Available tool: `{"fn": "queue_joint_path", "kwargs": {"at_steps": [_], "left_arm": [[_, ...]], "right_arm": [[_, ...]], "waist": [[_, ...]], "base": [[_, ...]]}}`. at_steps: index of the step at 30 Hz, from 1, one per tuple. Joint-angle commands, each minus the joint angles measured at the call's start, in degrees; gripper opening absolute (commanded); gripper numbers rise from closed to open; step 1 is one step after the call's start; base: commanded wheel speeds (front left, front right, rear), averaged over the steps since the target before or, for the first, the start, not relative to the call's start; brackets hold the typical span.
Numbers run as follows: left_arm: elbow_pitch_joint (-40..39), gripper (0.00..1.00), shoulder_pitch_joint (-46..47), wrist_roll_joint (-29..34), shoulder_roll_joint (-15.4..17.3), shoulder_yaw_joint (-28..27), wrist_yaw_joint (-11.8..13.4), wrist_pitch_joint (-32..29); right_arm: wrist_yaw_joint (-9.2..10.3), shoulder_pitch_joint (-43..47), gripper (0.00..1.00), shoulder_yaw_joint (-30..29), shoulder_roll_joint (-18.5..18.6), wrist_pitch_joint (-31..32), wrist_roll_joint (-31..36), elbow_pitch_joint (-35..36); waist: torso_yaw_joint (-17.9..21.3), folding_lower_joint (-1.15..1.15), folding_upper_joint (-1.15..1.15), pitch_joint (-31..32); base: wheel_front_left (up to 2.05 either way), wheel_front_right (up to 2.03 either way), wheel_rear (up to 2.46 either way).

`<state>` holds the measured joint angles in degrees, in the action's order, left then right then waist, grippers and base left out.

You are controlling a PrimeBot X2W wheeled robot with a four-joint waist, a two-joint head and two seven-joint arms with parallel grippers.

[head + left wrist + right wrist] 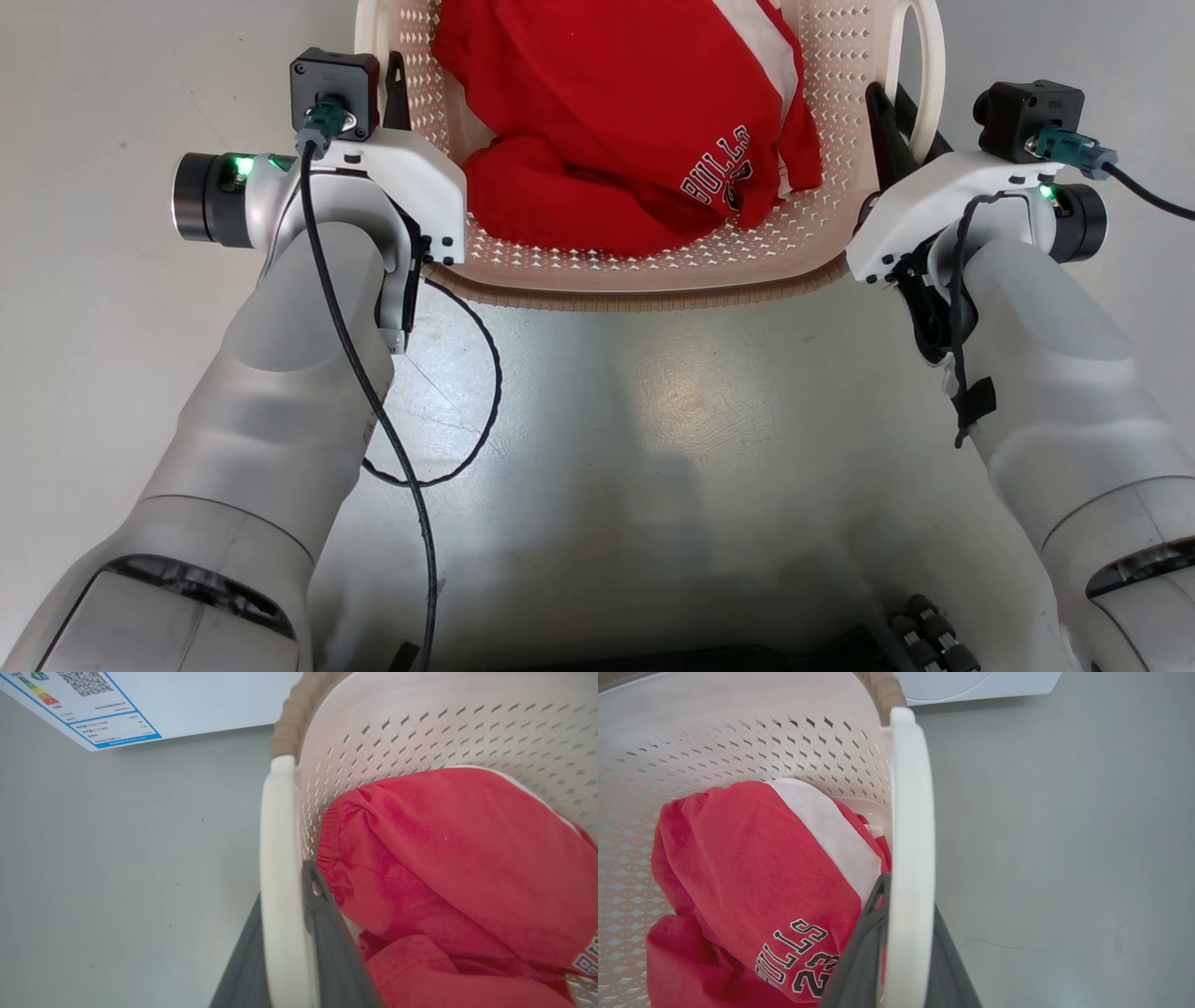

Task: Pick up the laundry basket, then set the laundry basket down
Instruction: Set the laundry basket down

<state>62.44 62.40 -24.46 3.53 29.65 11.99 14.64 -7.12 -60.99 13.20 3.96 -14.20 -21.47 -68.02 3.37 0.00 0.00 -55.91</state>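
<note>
The laundry basket [644, 291], cream-white and perforated with a brown woven rim, lies straight ahead at the top of the head view. A red garment [616, 112] with white lettering fills it. My left gripper [385, 91] is shut on the basket's left loop handle [279, 868]; one dark finger [329, 938] is inside the loop beside the garment [444, 858] and the other outside it. My right gripper [901, 119] is shut on the right loop handle [910, 826], with a finger [864, 952] on each side of it. I cannot tell whether the basket touches the floor.
Smooth grey floor [653, 448] surrounds the basket. A white appliance front with a blue-edged label [93, 704] stands beyond the basket, and its lower edge [971, 683] shows past the right handle. A black cable [467, 392] loops off my left forearm. My base [924, 635] sits below.
</note>
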Motion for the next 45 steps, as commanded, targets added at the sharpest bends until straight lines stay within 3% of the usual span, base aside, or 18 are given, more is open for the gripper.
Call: {"fn": "queue_joint_path", "kwargs": {"at_steps": [1,17,19,21,22,24,25,45], "left_arm": [[-0.3,0.00,0.0,1.1,1.2,-1.0,-0.2,0.4],[-0.5,0.01,0.5,3.5,0.6,-3.8,-0.9,0.4],[-0.5,0.04,0.4,3.7,0.5,-4.1,-0.9,0.4],[-0.5,0.15,0.3,3.8,0.4,-4.6,-1.0,0.4],[-0.6,0.29,0.3,3.8,0.4,-4.8,-1.1,0.4],[-0.5,0.85,0.2,4.0,0.2,-5.1,-1.3,0.4],[-0.6,0.99,0.1,4.1,0.2,-5.3,-1.4,0.4],[-2.2,1.00,-1.5,6.1,-0.4,-9.0,-1.8,0.4]], "right_arm": [[-0.36,3.0,0.00,0.9,-1.1,-0.8,-0.6,0.8],[-0.36,2.2,0.00,0.3,-1.1,-0.8,-0.3,0.1],[-0.36,2.1,0.00,0.0,-1.1,-0.8,-0.1,0.0],[-0.36,2.0,0.03,-0.5,-1.1,-0.8,0.2,-0.1],[-0.36,2.0,0.13,-0.8,-1.1,-0.8,0.3,-0.3],[-0.36,1.9,0.81,-1.2,-1.1,-0.8,0.6,-0.4],[-0.36,1.9,1.00,-1.3,-1.1,-0.8,0.7,-0.4],[-0.36,3.4,1.00,-5.0,-1.1,-0.8,3.7,4.6]], "waist": [[0.0,0.00,0.00,-0.1],[0.1,0.00,0.00,-1.6],[0.0,0.00,0.00,-1.7],[0.0,0.00,0.00,-1.8],[0.0,0.00,0.00,-1.8],[-0.1,0.00,0.00,-1.8],[-0.1,0.00,0.00,-1.7],[0.3,0.00,0.00,1.3]], "base": [[0.00,0.00,0.00],[0.00,0.00,0.00],[0.00,0.00,0.00],[0.00,0.00,0.00],[0.00,0.00,0.00],[0.00,0.00,0.00],[0.00,0.00,0.00],[0.00,0.00,0.00]]}}
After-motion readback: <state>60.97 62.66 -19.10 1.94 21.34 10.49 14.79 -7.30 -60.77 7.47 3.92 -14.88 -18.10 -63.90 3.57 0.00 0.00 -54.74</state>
